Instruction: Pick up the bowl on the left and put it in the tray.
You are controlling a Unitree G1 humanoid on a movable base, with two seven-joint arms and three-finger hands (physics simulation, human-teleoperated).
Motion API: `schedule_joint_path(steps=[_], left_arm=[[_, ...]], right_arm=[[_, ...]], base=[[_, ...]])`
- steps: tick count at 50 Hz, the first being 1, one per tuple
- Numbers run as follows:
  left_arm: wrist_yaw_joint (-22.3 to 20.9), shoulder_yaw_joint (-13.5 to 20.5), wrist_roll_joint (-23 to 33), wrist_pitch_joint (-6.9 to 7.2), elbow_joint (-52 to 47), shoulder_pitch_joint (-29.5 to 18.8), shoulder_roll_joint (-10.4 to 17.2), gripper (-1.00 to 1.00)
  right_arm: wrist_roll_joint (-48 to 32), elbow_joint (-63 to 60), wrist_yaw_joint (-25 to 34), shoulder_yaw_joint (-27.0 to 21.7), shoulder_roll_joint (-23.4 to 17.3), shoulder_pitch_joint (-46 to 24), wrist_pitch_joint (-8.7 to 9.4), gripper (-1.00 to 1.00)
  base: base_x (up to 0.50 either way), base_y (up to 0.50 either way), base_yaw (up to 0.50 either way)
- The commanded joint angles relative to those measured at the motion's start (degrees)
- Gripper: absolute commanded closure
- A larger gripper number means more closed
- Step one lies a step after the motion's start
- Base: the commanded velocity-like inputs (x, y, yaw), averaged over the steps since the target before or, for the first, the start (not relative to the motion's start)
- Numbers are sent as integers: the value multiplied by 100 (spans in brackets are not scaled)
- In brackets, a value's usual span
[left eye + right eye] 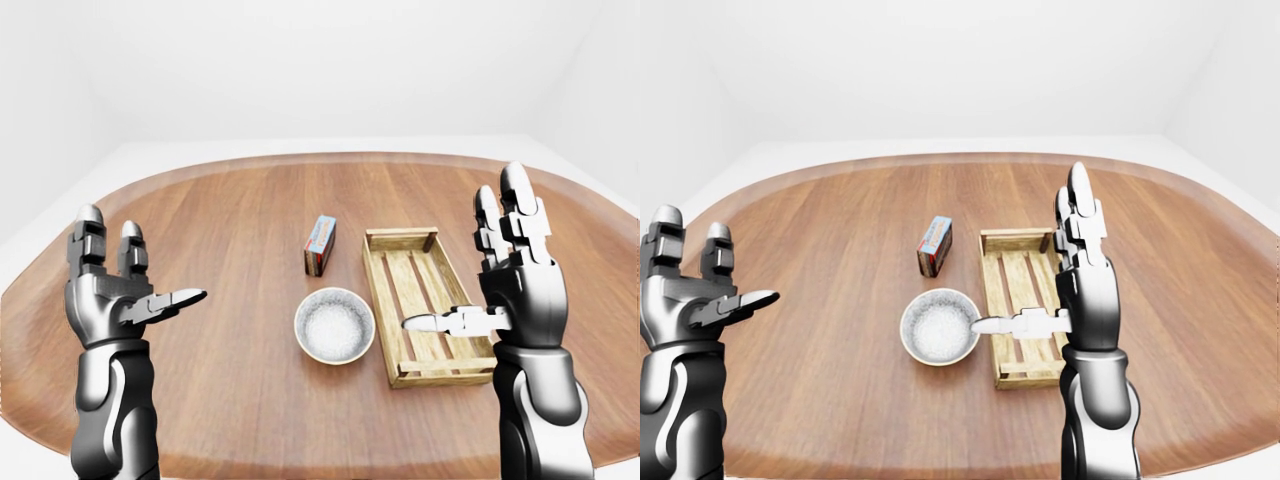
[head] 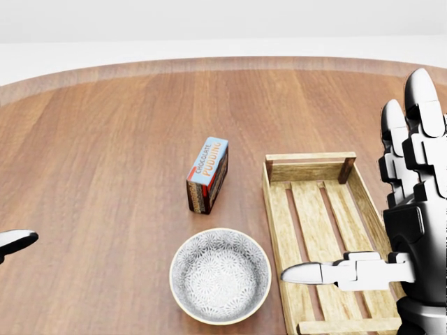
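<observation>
eyes: high, wide, whole table (image 1: 200, 220); head: nearer, steeper; shared: bowl (image 2: 221, 276), tray (image 2: 307, 209)

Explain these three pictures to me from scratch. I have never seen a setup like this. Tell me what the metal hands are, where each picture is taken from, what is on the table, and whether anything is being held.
These are computer-rendered pictures from a simulated humanoid robot. All three cameras sit on its head and look out over its arms: one head camera aimed lower, plus a left eye and a right eye showing nearly the same scene.

The grey metal shapes are the robot's own three-fingered hands. Its left hand and right hand are both raised, fingers spread, holding nothing.

On the round wooden table lie three things: a patterned bowl, an empty slatted wooden tray just to its right, and a small box labelled chocolate pudding standing above the bowl in the head view. Nothing has been picked up yet.
</observation>
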Motion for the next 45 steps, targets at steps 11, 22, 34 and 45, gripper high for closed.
schedule_joint_path(steps=[11,22,34,45], left_arm=[[14,35,-86,0,-12,-4,36,-100],[34,117,-206,0,-170,20,53,-100],[37,110,-193,0,-191,29,38,-100],[44,125,-204,0,-194,12,55,-100]], right_arm=[[-18,-110,-235,172,66,31,0,-100],[-4102,-617,709,2606,-602,782,0,-100],[-4778,-493,982,2643,-252,1035,0,-100],[-4999,-236,820,2812,-292,1195,0,-100]], base=[[36,-1,0],[0,0,0],[0,0,0],[0,0,0]])
